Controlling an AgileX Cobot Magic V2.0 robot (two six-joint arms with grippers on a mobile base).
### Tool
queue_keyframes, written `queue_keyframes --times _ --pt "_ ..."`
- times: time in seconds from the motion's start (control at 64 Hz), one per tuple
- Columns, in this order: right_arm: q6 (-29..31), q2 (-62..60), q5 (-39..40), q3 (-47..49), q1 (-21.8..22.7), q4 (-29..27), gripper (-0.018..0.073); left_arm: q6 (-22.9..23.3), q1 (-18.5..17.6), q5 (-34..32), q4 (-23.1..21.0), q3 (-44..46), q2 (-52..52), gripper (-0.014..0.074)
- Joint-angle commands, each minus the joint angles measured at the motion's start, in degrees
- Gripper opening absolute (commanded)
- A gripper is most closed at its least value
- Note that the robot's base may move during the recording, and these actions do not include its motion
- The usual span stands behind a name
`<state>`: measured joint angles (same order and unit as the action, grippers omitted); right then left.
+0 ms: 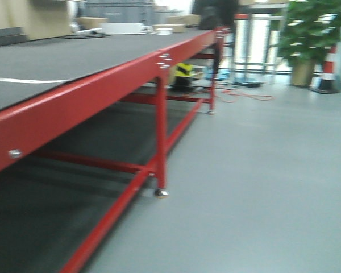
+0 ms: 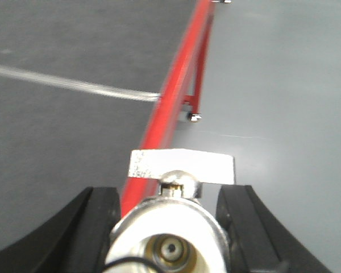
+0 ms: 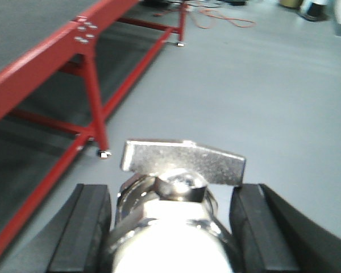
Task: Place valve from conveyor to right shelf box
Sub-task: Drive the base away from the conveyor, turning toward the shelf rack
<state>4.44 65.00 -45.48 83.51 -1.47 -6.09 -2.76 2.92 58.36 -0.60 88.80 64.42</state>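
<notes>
Front view: the conveyor [image 1: 74,57] is seen running away to the far end of the room, its wide dark grey belt crossed by a thin white stripe [image 1: 23,81]. The belt is edged by a red rail [image 1: 102,85] and carried on red legs [image 1: 161,142]. A smooth light grey floor [image 1: 261,182] is spread out on the right. A yellow-and-black object [image 1: 183,71] is glimpsed under the frame, too blurred to be named. An orange cable [image 1: 247,96] is trailed across the floor beyond it. A potted plant [image 1: 310,34] and a red-and-white striped cone [image 1: 328,68] are set near the far right wall.

Left wrist view: the left gripper [image 2: 170,196] is closed around a metal valve [image 2: 170,239], whose body is pinched between the two black fingers [image 2: 94,227]. The valve's flat silver handle [image 2: 182,166] is turned crosswise on top. Below it, belt, stripe and red rail are seen on the left, bare floor on the right.

Right wrist view: the right gripper [image 3: 173,193] is clamped on a second valve [image 3: 165,227], held above the grey floor just beside the conveyor frame. Its silver lever [image 3: 184,162] is likewise laid across.
</notes>
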Motion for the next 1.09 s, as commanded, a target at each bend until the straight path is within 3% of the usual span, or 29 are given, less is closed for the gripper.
queue_keyframes --times 0.0,1.078 --pt "0.2 -0.7 4.4 1.0 0.1 0.3 -0.0155 0.4 -0.4 -2.8 -0.3 0.4 -0.6 -0.0111" --pt "0.2 -0.7 4.4 1.0 0.1 0.3 -0.0155 0.4 -0.4 -2.8 -0.3 0.4 -0.6 -0.0111"
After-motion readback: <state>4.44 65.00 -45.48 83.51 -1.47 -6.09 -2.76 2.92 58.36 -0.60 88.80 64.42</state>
